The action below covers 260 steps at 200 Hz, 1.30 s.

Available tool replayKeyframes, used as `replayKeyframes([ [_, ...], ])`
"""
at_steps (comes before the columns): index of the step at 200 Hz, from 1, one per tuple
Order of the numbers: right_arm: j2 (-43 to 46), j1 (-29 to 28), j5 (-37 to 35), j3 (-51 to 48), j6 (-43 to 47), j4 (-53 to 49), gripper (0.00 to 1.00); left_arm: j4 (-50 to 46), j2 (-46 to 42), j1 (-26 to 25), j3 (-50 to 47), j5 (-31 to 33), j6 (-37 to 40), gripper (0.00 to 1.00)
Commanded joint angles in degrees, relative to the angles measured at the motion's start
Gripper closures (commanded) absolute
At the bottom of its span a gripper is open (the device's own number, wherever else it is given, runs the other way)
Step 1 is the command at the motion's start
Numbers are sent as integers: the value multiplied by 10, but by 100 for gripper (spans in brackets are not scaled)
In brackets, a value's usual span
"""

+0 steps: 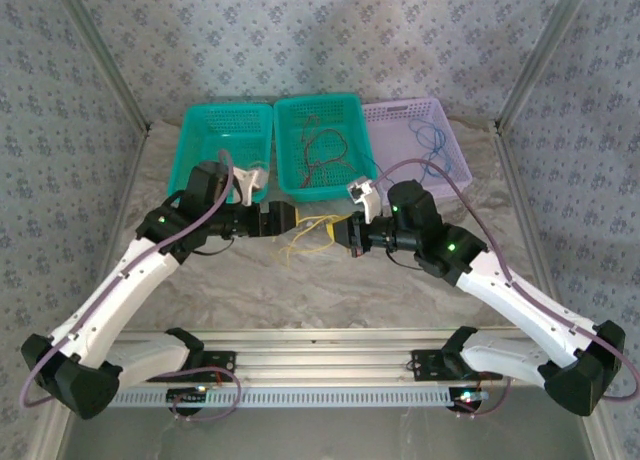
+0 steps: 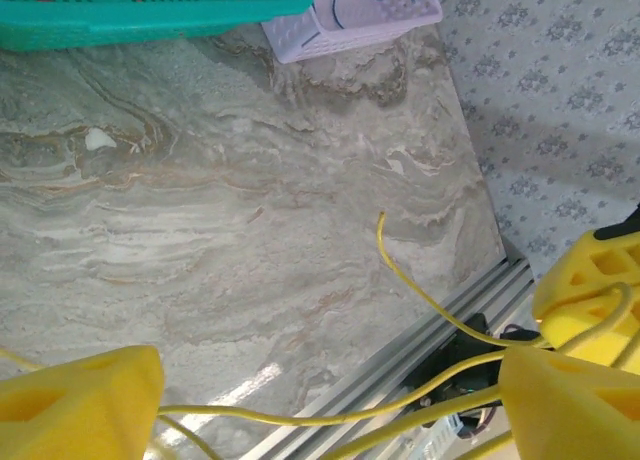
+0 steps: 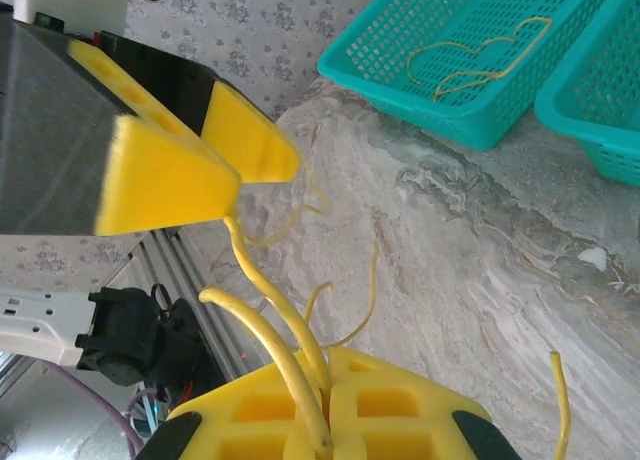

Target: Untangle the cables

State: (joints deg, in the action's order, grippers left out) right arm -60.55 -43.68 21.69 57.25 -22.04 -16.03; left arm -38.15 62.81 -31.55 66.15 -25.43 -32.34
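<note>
Closest to the lens, the right gripper (image 3: 325, 370) is clenched on a bunch of yellow cables (image 3: 248, 265) that arch up toward 11 o'clock, to the left gripper (image 2: 330, 385), whose fingers (image 2: 80, 410) stand apart with strands slack across the gap. Beyond both, on the marble table (image 1: 330, 290), a middle teal basket (image 1: 340, 115) at 2 o'clock holds red cables (image 1: 322, 148), a left teal basket (image 1: 215, 140) at 1 holds one yellow loop (image 3: 480, 60), and a lilac basket (image 1: 400, 130) out of this view holds blue cables (image 1: 432, 145). Both wrists overlap the baskets' near rims, and from above the strands between the fingers are too fine to trace.
</note>
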Motion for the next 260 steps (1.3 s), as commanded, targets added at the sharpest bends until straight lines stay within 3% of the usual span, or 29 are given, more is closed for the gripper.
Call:
replayKeyframes([
  [1,2,-8,5,21,12,19,100,-15,4,8,-7,-11,29,27],
  [26,3,-10,2,19,10,18,100,-11,0,13,-9,-20,29,27],
  [57,8,-11,-5,12,9,19,100,-11,-33,44,-18,-53,31,3],
  [84,6,-12,2,10,3,29,100,29,-55,62,-44,-95,17,2],
  [143,2,-21,6,10,1,37,100,96,-70,61,-82,-186,3,9],
  [199,-5,-21,9,8,-4,49,100,61,-89,60,-87,-214,51,23],
  [260,-12,-23,33,8,-14,67,100,58,-74,60,-94,-222,77,49],
])
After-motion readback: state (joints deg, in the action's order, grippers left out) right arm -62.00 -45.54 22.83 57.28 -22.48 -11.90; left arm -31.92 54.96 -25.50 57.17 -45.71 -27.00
